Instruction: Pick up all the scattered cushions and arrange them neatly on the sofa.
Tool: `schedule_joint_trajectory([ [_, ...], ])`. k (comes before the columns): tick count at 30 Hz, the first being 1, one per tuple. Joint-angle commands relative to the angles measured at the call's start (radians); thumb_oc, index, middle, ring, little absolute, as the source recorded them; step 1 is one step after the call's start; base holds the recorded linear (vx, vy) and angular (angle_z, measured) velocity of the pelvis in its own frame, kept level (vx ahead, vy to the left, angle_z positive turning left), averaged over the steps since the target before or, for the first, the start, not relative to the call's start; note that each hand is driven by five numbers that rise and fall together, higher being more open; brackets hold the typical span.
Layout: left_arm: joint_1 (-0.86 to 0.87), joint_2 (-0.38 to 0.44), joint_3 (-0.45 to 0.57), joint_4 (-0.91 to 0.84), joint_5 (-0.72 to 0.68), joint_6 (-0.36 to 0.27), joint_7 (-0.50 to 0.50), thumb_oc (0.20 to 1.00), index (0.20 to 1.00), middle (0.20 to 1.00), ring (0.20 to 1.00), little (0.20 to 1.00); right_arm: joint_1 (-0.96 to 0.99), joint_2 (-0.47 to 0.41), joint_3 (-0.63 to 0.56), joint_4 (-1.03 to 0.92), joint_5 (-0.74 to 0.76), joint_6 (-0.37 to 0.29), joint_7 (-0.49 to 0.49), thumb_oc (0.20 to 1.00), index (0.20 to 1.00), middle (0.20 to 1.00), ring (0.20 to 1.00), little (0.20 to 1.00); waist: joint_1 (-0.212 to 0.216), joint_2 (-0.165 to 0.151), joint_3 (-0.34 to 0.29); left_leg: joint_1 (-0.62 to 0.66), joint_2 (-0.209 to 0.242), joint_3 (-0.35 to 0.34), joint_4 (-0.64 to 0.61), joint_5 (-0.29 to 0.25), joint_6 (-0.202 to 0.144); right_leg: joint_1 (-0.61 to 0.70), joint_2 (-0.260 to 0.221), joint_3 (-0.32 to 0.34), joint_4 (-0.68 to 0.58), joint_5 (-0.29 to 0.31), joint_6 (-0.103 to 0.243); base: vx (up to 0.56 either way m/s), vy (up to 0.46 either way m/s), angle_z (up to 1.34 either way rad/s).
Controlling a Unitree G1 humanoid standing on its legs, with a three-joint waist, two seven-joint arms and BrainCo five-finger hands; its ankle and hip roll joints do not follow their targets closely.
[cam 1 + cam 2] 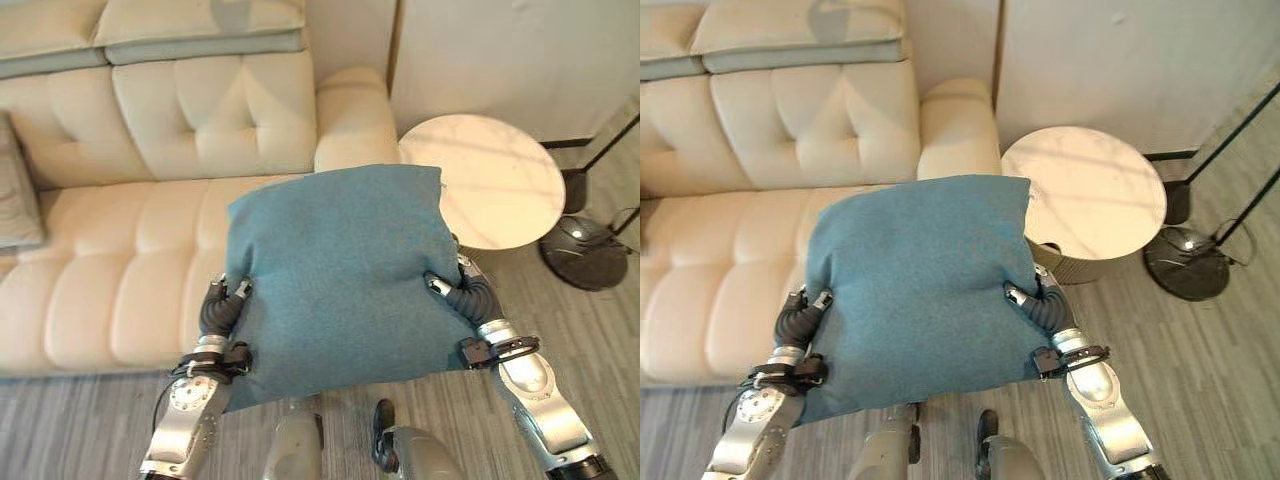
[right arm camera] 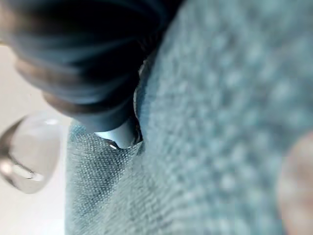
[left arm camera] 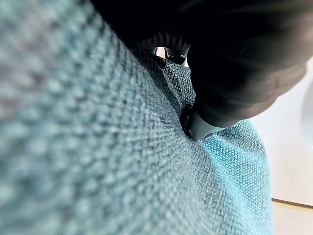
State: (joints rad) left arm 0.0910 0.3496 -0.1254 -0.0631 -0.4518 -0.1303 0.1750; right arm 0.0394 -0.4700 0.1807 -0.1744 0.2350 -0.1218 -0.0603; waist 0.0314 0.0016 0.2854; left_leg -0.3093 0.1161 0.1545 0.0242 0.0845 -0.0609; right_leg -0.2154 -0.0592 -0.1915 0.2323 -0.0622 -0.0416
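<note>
Here, a teal cushion (image 1: 340,280) is held aloft between the robot's two hands in front of a cream leather sofa (image 1: 140,270), its upper edge hanging over the front of the seat. At far left a grey cushion (image 1: 18,195) already leans at the sofa's back. The left hand (image 1: 222,305) presses into the teal cushion's left edge, fingers and thumb dug into the fabric in a pinch; the right hand (image 1: 452,290) clamps the opposite edge the same way, its thumb sunk into the weave in the right wrist view. To the right of the sofa's arm stands a round marble-topped side bench (image 1: 490,175), and beyond it the dark base of a floor lamp (image 1: 585,250).

The risk, judging from the hold, is slippage: soft stuffing gripped only at two edges could sag or twist free if one hand eases before the other, dropping the cushion to the grey wood floor (image 1: 60,420). Its right corner also hangs near the bench rim, which a swing could clip. Open seat lies ahead and leftward, wide and bare up to the grey cushion.
</note>
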Motion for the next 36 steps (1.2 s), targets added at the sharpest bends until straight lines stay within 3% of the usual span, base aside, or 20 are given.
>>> schedule_joint_trajectory([
  [1,-0.115,-0.003,-0.08,-0.105,0.018,-0.096,-0.071,0.2,0.2,0.2,0.2,0.2,-0.121,0.043,0.019,-0.135,0.022,-0.116,0.02,0.2,0.2,0.2,0.2,0.2,-0.051,-0.061,-0.038,0.059,-0.051,0.03,0.163,-0.095,-0.014,0.137,-0.014,0.021,-0.214,0.006,0.117,-0.2,-0.009,0.53],
  [2,-0.131,-0.018,-0.099,-0.099,0.002,-0.101,-0.075,0.2,0.2,0.2,0.2,0.2,-0.112,0.04,0.012,-0.138,0.027,-0.119,0.028,0.2,0.2,0.2,0.2,0.2,-0.074,-0.066,-0.051,0.141,-0.021,0.076,0.174,-0.15,-0.017,0.136,-0.032,-0.018,-0.22,0.014,0.119,-0.13,-0.001,0.27],
  [6,-0.135,-0.028,-0.116,-0.089,0.001,-0.093,-0.077,0.2,0.2,0.2,0.2,0.2,-0.095,0.049,-0.005,-0.143,0.026,-0.112,0.029,0.2,0.2,0.2,0.2,0.2,-0.098,-0.044,-0.086,0.235,-0.007,0.115,0.078,-0.13,-0.027,0.157,-0.035,-0.068,-0.233,0.014,0.126,0.02,0.086,0.86],
  [8,-0.136,-0.026,-0.111,-0.082,0.013,-0.087,-0.071,0.2,0.2,0.2,0.2,0.2,-0.103,0.058,0.004,-0.124,0.024,-0.099,0.03,0.2,0.2,0.2,0.2,0.2,-0.094,-0.049,-0.103,0.255,-0.032,0.072,0.039,-0.132,-0.023,0.175,-0.043,-0.068,-0.233,0.028,0.132,0.02,0.151,0.32],
  [19,-0.111,-0.006,-0.084,-0.07,0.019,-0.078,-0.078,0.2,0.2,0.2,0.2,0.2,-0.131,0.097,0.031,-0.091,0.038,-0.08,0.059,0.2,0.2,0.2,0.2,0.2,-0.064,-0.071,-0.133,0.29,-0.074,0.073,0.022,-0.16,0.017,0.208,-0.079,-0.041,-0.214,0.037,0.164,0.05,0.123,0.07],
  [23,-0.098,0.0,-0.081,-0.079,0.016,-0.073,-0.074,0.2,0.2,0.2,0.2,0.2,-0.14,0.114,0.043,-0.093,0.035,-0.08,0.067,0.2,0.2,0.2,0.2,0.2,-0.05,-0.067,-0.117,0.295,-0.1,0.072,0.04,-0.19,0.053,0.168,-0.123,-0.021,-0.078,0.021,0.182,0.06,0.245,-0.03],
  [24,-0.098,0.005,-0.082,-0.083,0.021,-0.073,-0.066,0.2,0.2,0.2,0.2,0.2,-0.143,0.127,0.053,-0.097,0.036,-0.08,0.067,0.2,0.2,0.2,0.2,0.2,-0.053,-0.064,-0.093,0.312,-0.121,0.064,0.05,-0.207,0.079,0.123,-0.152,0.004,0.048,0.059,0.193,0.05,0.265,-0.07],
  [26,-0.099,0.008,-0.082,-0.085,0.023,-0.073,-0.066,0.2,0.2,0.2,0.2,0.2,-0.147,0.133,0.058,-0.095,0.038,-0.079,0.067,0.2,0.2,0.2,0.2,0.2,-0.054,-0.061,-0.085,0.314,-0.127,0.059,0.051,-0.209,0.089,0.097,-0.153,0.019,0.097,0.066,0.186,0.07,0.21,-0.11],
  [28,-0.099,0.015,-0.08,-0.086,0.034,-0.078,-0.066,0.2,0.2,0.2,0.2,0.2,-0.14,0.142,0.065,-0.095,0.047,-0.086,0.07,0.2,0.2,0.2,0.2,0.2,-0.055,-0.051,-0.072,0.326,-0.13,0.056,0.058,-0.222,0.1,0.047,-0.145,0.035,0.177,0.069,0.185,0.13,0.195,-0.04],
  [29,-0.099,0.01,-0.085,-0.089,0.036,-0.081,-0.073,0.2,0.2,0.2,0.2,0.2,-0.131,0.139,0.061,-0.097,0.056,-0.088,0.078,0.2,0.2,0.2,0.2,0.2,-0.069,-0.046,-0.064,0.356,-0.147,0.038,0.05,-0.233,0.102,0.01,-0.095,0.062,0.175,0.041,0.176,0.19,0.109,-0.05],
  [34,-0.1,0.008,-0.086,-0.094,0.039,-0.089,-0.08,0.2,0.2,0.2,0.2,0.2,-0.13,0.121,0.042,-0.103,0.101,-0.101,0.09,0.2,0.2,0.2,0.2,0.2,-0.105,-0.047,-0.06,0.415,-0.195,0.004,0.027,-0.266,0.098,-0.076,-0.017,0.041,-0.009,0.077,0.181,0.23,0.074,0.16],
  [36,-0.1,0.007,-0.087,-0.094,0.039,-0.089,-0.08,0.2,0.2,0.2,0.2,0.2,-0.13,0.12,0.042,-0.103,0.101,-0.1,0.09,0.2,0.2,0.2,0.2,0.2,-0.108,-0.042,-0.058,0.418,-0.191,0.0,0.027,-0.269,0.097,-0.068,-0.015,0.036,-0.015,0.078,0.181,0.17,0.016,0.42],
])
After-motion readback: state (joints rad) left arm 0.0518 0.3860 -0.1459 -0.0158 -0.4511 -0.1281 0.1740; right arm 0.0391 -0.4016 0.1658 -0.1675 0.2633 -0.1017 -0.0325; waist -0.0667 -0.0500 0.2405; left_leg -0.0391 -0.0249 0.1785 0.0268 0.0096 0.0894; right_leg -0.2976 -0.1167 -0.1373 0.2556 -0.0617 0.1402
